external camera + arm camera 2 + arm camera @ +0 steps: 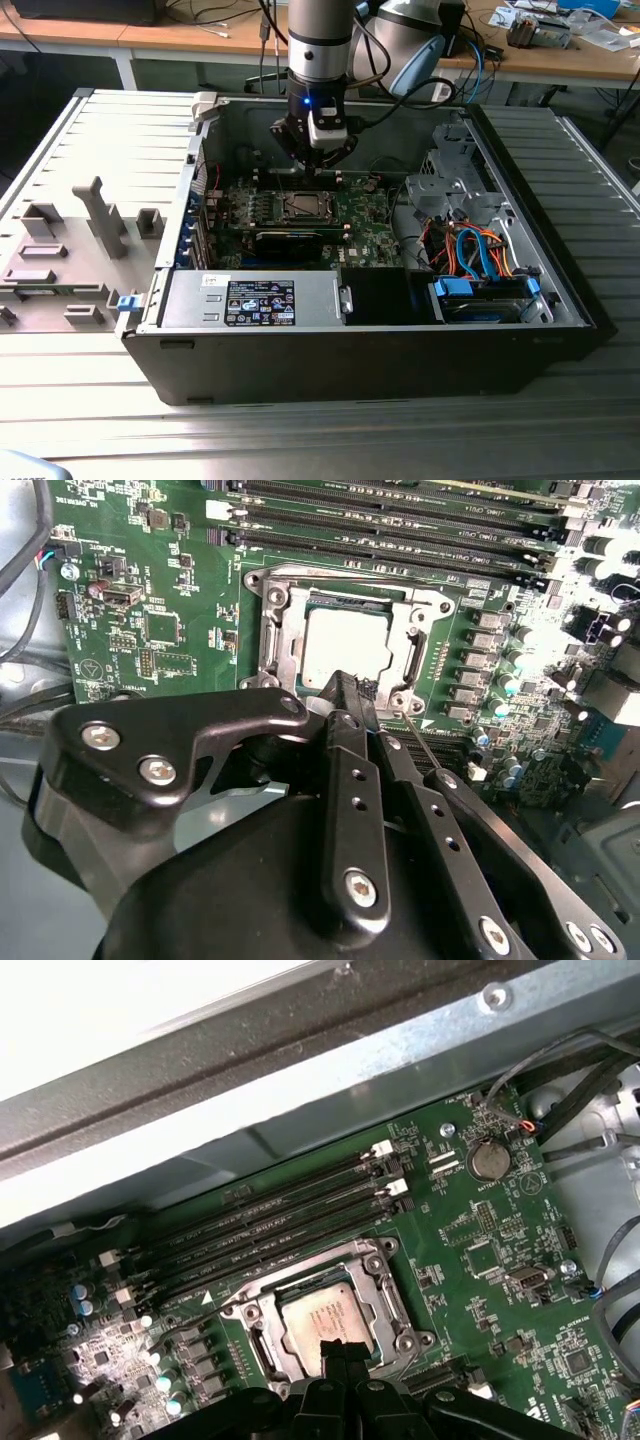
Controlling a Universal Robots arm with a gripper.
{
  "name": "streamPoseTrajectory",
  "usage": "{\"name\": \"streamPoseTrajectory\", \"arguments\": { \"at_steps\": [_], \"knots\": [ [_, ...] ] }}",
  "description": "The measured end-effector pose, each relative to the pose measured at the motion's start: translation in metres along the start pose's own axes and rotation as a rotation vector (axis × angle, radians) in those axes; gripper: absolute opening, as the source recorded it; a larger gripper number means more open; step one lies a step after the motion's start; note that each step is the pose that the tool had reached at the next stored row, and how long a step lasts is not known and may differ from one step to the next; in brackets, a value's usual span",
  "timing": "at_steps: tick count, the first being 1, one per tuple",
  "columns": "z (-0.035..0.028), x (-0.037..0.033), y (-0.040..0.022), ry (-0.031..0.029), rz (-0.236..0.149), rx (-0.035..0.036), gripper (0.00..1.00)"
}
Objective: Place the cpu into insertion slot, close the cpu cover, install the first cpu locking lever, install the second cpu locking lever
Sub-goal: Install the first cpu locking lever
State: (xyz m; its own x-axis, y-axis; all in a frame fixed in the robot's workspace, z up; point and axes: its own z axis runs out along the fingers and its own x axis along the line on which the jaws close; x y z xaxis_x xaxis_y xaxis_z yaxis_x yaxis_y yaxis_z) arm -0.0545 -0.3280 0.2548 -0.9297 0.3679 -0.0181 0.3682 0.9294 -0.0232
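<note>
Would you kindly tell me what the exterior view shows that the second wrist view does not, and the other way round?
The exterior view takes in the whole open computer case, its labelled power supply, the blue and orange cables and the grey table. The second wrist view adds the silver cpu cover framing the chip and the memory slots beside it. Both share the green board, the cpu and the pincer poised close above it.

My gripper [352, 692] is hanging just above the cpu cover [345, 645]; memory slots [400, 530] and the case wall [330, 1080] are crowding one side.
</note>
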Motion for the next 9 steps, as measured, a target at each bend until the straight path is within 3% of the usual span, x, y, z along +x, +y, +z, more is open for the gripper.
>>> {"name": "streamPoseTrajectory", "arguments": {
  "at_steps": [9],
  "knots": [
    [0.0,0.0,0.0,-0.0005,-0.021,-0.0004,0.11]
  ]
}}
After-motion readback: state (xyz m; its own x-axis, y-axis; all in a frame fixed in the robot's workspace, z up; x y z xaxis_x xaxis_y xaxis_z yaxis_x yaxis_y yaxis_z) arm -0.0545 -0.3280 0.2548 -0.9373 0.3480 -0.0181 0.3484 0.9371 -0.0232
